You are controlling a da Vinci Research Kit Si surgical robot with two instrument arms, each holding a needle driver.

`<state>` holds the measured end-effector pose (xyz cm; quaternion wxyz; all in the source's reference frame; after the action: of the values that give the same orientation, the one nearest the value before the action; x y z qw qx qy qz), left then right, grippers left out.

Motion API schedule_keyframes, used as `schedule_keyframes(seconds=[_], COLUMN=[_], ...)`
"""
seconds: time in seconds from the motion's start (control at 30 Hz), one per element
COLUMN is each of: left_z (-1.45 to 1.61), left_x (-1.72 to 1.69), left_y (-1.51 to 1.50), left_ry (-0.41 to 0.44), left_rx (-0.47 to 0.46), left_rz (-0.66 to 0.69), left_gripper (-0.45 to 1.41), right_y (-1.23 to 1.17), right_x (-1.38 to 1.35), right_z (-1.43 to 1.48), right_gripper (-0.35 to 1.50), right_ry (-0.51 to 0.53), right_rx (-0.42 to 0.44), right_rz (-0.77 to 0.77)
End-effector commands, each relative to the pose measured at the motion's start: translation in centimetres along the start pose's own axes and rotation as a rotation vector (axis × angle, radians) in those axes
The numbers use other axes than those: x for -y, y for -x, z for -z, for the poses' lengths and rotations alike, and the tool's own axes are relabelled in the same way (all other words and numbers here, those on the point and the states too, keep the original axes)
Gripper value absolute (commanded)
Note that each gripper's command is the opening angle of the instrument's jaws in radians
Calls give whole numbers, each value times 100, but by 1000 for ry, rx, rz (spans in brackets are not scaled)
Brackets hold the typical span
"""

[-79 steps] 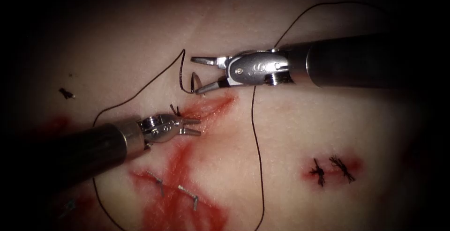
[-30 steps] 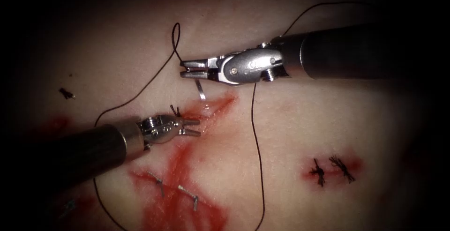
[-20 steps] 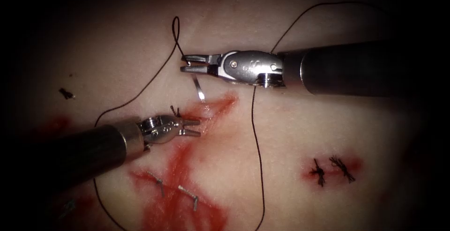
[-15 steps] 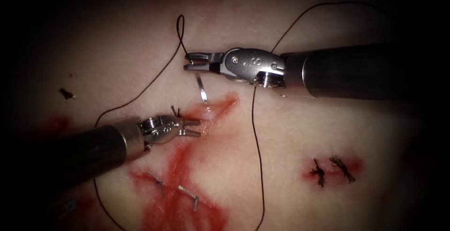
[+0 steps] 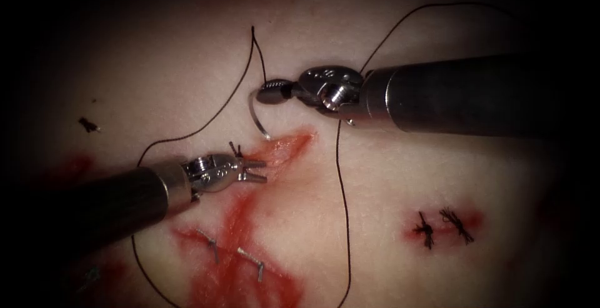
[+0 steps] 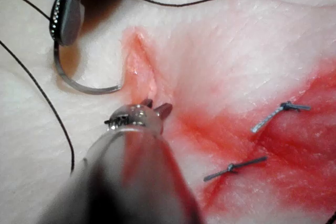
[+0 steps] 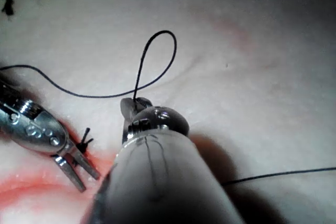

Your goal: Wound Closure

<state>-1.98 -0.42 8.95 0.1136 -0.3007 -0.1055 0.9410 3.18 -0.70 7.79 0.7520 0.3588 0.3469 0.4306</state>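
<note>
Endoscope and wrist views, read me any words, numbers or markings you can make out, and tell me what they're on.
None can be read.
The right tool, shut on the needle at its thread end, shows no legible marking.
The left tool, open, holding nothing, has small marks on its wrist, too blurred to read.

Tissue [image 5: 387, 177] carries everything: pale surface, cut [image 5: 284, 149] open near middle. Red fluid [image 5: 240, 245] spread from cut toward near edge. Thread [image 5: 342, 208] lies in long black line right of cut, running to near edge; another stretch curves left of cut, loop toward far edge. Two metal staples [image 5: 250, 261] in red fluid near near edge. Two dark knotted stitches [image 5: 444, 225] well right of cut, on small red patch. Small dark thread scrap [image 5: 89, 124] toward left edge.
</note>
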Motion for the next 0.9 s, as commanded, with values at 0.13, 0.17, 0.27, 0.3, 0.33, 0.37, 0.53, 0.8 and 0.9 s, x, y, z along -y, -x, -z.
schedule_keyframes(seconds=[0.13, 0.17, 0.27, 0.3, 0.33, 0.37, 0.53, 0.8, 0.9], left_z=[-9, -9, -9, -9, -9, -9, -9, -9, -9], left_x=[2, 2, 2, 2, 2, 2, 1, 1, 1], left_y=[-1, -1, -1, -1, -1, -1, -1, -1, -1], left_ry=[0, 0, 1, 1, 1, 0, 0, 0, 1], left_rx=[-1, -1, -1, -1, -1, -1, -1, -1, 2], left_rz=[-1, -1, -1, -1, -1, -1, 0, 0, 0], left_gripper=[29, 29, 29, 29, 29, 29, 29, 27, 27], right_y=[2, 2, 5, 3, -3, -8, -28, -35, -37], right_x=[-4, -4, -5, -5, -7, -8, -11, -9, -9], right_z=[-10, -10, -11, -10, -8, -4, 13, 16, 9], right_gripper=[-35, -35, -35, -35, -35, -35, 111, 148, 148], right_ry=[-101, -101, -101, -63, 0, 21, -24, -13, -74], right_rx=[-32, -32, -48, -76, -134, -178, -310, -369, -393], right_rz=[-155, -155, -193, -170, -46, 40, 326, 640, 763])
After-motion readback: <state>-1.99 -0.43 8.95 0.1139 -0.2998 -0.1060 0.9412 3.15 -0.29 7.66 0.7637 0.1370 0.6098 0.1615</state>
